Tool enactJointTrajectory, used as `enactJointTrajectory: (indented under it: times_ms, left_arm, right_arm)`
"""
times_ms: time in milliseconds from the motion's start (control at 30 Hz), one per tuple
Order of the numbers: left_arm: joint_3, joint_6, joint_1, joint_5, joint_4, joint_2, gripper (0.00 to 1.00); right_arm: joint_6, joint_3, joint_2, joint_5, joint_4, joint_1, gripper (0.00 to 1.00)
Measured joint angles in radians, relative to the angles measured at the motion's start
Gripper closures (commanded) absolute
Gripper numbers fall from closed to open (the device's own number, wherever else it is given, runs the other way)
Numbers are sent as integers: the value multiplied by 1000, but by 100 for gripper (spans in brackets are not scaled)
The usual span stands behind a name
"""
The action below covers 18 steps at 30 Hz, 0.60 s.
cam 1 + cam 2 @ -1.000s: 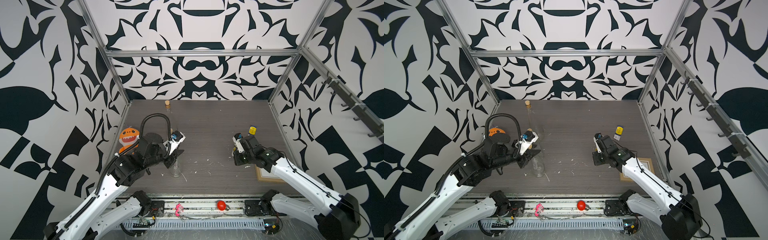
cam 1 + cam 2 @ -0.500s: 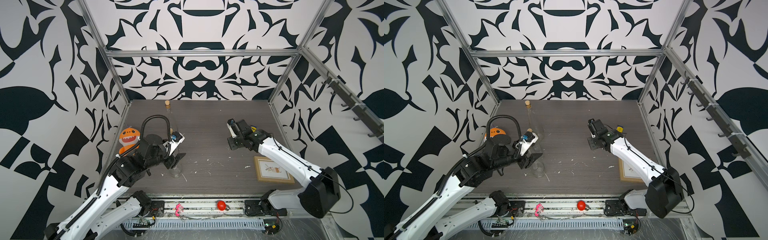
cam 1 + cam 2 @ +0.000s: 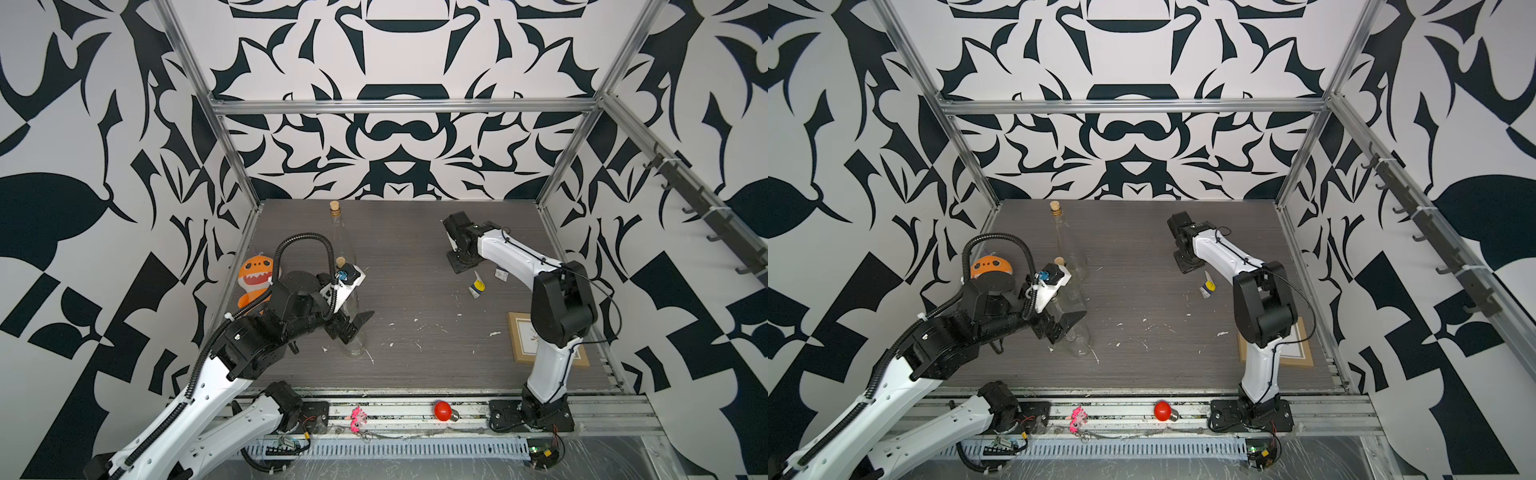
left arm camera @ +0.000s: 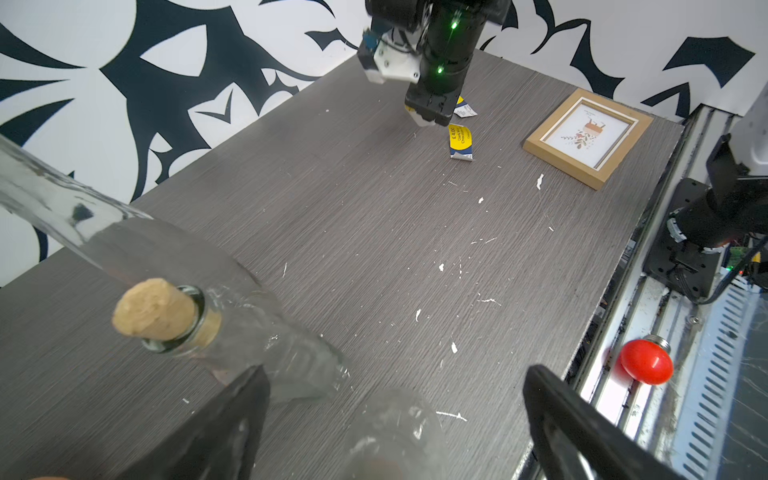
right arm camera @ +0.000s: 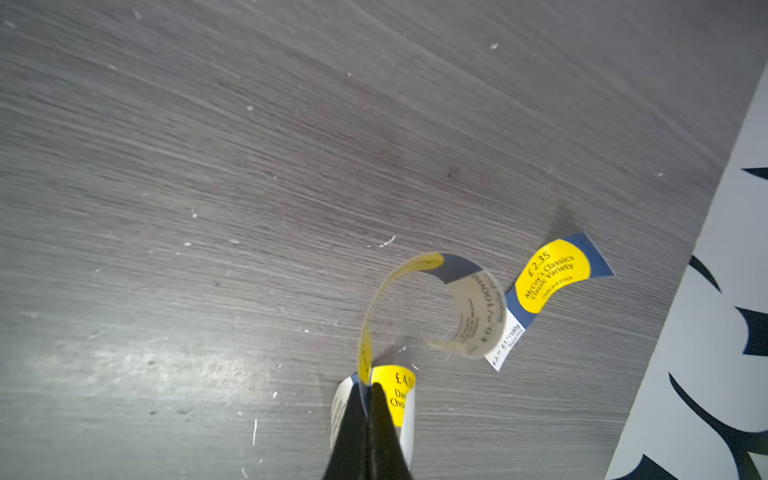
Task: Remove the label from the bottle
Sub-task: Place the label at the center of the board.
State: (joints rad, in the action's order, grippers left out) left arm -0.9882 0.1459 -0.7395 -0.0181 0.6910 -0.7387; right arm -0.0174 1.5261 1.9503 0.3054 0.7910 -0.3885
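Both far apart: left hand (image 3: 355, 325) spread astride bottle (image 3: 356, 348), lower left; right hand (image 5: 368, 390) pinched on label (image 5: 395, 395) toward desk's (image 5: 249, 166) right edge.

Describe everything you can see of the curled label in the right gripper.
The label is a paper strip, yellow, blue and white with black price print. It curls in an open loop. One end is pinched in the shut jaws of the right gripper, close over the grey table; the free end hides part of a second, flatter label.
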Motion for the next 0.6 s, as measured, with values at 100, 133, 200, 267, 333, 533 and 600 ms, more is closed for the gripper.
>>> enactJointTrajectory:
  times_ms: [100,133,200,267,333,533,600]
  left_arm:
    - [0,0,0,3,-6,19,1]
    - [0,0,0,3,-8,23,1]
    - [0,0,0,4,-10,26,1]
    - [0,0,0,6,-11,26,1]
    - [0,0,0,10,-11,26,1]
    - [0,-1,0,19,-11,47,1]
    - [0,-1,0,21,-10,56,1]
  right_arm:
    - [8,35,69,0,25,8,100]
    - [13,49,90,0,34,10,100]
    - [20,79,123,-1,52,12,100]
    - [27,117,158,3,66,12,100]
    - [34,143,183,5,76,12,100]
    - [56,169,225,-14,93,12,95]
    - [64,178,237,-38,100,12,91]
